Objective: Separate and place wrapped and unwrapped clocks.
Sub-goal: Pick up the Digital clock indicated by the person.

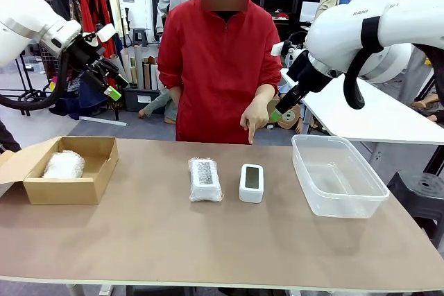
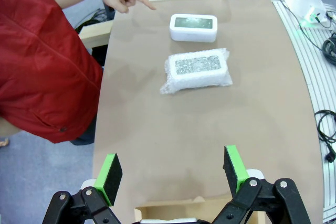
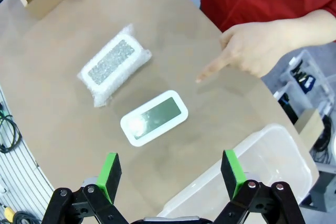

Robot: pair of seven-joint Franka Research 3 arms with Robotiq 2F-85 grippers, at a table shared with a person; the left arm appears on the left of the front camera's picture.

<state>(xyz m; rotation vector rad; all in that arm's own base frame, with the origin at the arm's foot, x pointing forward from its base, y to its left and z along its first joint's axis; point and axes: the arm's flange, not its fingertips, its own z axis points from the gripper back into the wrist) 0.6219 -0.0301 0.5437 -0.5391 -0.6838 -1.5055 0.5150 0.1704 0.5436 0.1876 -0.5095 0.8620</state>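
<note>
1. My left gripper (image 2: 173, 174) and right gripper (image 3: 170, 174) hang wide open, empty.
2. The bare clock (image 1: 251, 182) lies on the table (image 1: 152, 240), just beside the wrapped clock (image 1: 205, 179).
3. I judge it light, rigid, slick; I'd pinch its long sides.

White left arm (image 1: 28, 22) at ten o'clock, black cable (image 1: 41, 98), white right arm (image 1: 368, 25) at two, black left gripper (image 2: 173, 174), right gripper (image 3: 170, 171), green pads (image 2: 111, 174), person's red zip-collar top (image 1: 218, 67)
</note>
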